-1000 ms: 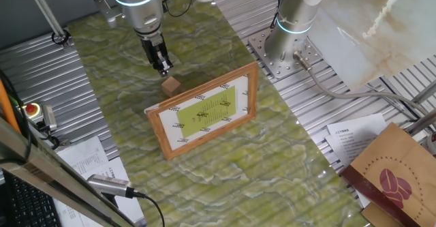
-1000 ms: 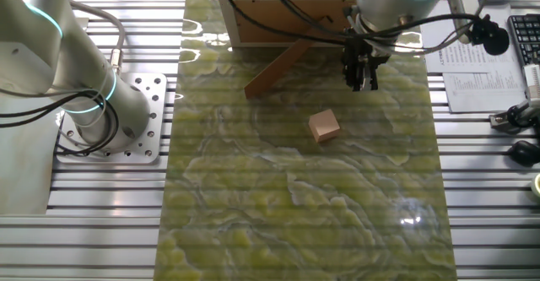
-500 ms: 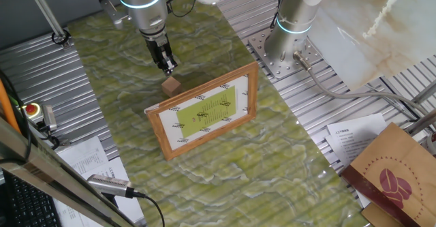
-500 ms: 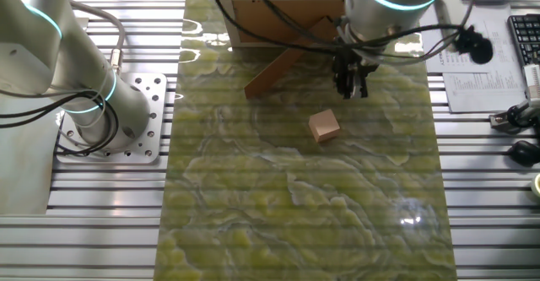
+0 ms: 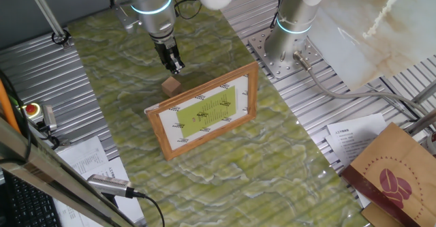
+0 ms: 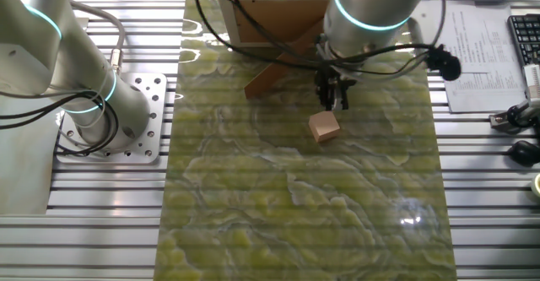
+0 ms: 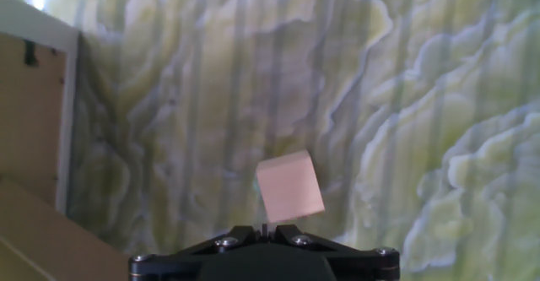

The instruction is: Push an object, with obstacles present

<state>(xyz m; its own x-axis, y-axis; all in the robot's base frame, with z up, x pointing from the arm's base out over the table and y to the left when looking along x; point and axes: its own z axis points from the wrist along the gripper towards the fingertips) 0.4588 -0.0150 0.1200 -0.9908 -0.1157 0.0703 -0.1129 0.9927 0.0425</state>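
The small light-brown wooden cube [image 5: 171,84] lies on the green marbled mat, just behind the standing picture frame [image 5: 204,110]. It also shows in the other fixed view [image 6: 324,126] and in the hand view [image 7: 289,186]. My gripper [image 5: 176,69] hangs low just beyond the cube, its black fingers shut together with nothing between them. In the other fixed view the gripper [image 6: 332,101] is right above and behind the cube, between it and the frame's back [image 6: 278,19]. In the hand view the fingertips [image 7: 266,229] sit just below the cube, and the frame's back [image 7: 29,121] is at the left.
The frame's brown stand leg [image 6: 272,74] reaches onto the mat near the gripper. A second arm's base [image 5: 289,46] is bolted beside the mat. A brown coffee-bean paper bag [image 5: 392,172] and papers [image 5: 354,133] lie at the right. A keyboard [image 6: 523,36] lies off the mat.
My gripper has moved sideways along the mat, from beside the cube to right behind it, and closer to the frame's stand leg. The cube and the frame have not moved.
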